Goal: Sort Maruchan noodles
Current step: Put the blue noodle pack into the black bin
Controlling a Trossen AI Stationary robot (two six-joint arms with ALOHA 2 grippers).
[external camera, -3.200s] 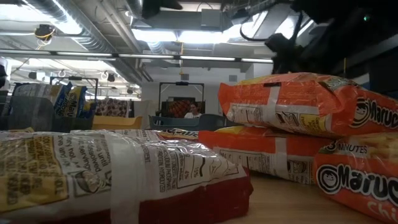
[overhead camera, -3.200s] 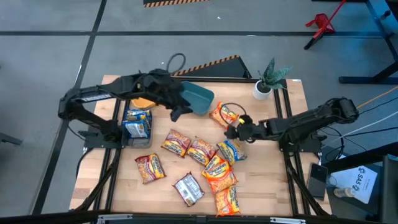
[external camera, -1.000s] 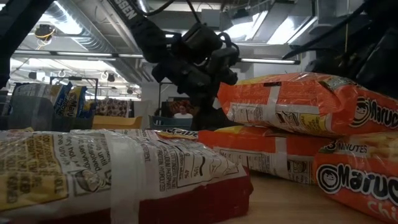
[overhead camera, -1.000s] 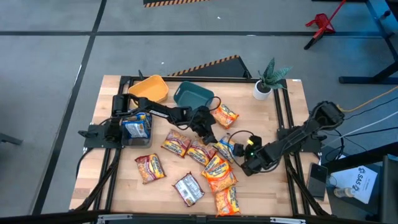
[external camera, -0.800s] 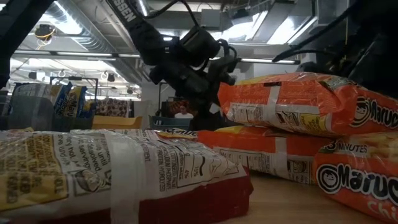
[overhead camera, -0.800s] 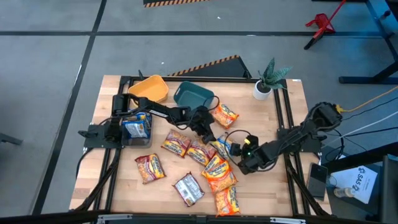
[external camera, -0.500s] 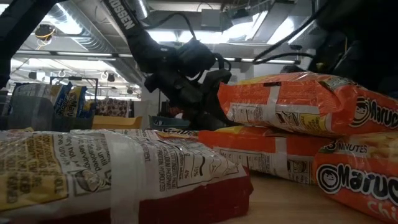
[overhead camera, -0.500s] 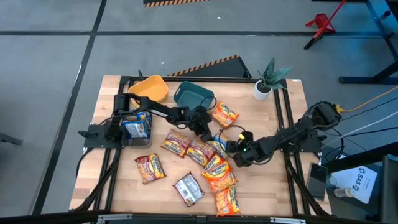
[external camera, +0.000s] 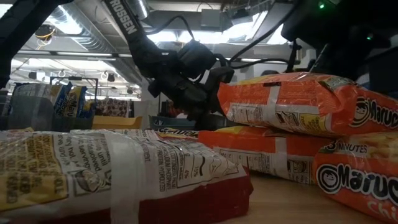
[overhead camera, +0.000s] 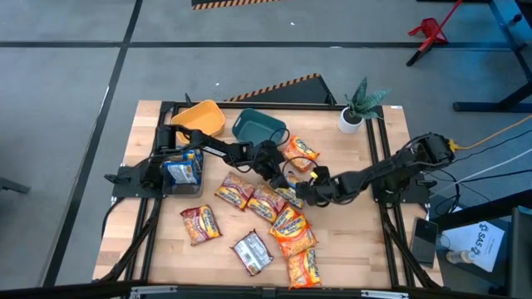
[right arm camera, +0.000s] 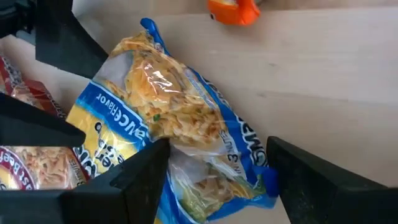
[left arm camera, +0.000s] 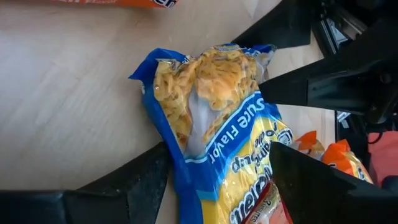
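Note:
A blue-and-yellow Maruchan noodle packet (overhead camera: 291, 195) lies flat on the wood in the middle of the table, at the far edge of a pile of orange and red packets (overhead camera: 287, 226). My left gripper (left arm camera: 217, 152) comes at it from the table's left, slanting down. It is open, with one finger on each side of the packet (left arm camera: 217, 112). My right gripper (right arm camera: 217, 144) comes from the right, also open astride the same packet (right arm camera: 168, 124). In the high view the two grippers (overhead camera: 281, 178) (overhead camera: 301, 193) almost meet. My left gripper has its fingers (left arm camera: 149, 180) along the blue packet's two long edges; I cannot tell whether they touch it. My right gripper has its fingers (right arm camera: 140, 174) beside the packet's other end; I cannot tell whether they touch it either. The packet lies flat on the table.
At the far side stand a yellow bin (overhead camera: 202, 118) and a teal bin (overhead camera: 259, 129); a grey bin (overhead camera: 183, 169) with blue packets is at the left. One orange packet (overhead camera: 301, 152) lies alone. A potted plant (overhead camera: 357, 108) stands far right. A white-backed, dark red packet and orange packets (external camera: 298, 106) fill the low view's foreground.
My right gripper has come down a little, rolling its wrist, and now stands at the blue packet opposite my left gripper. My left gripper has come down a long way to the packet. The packet stays where it lay.

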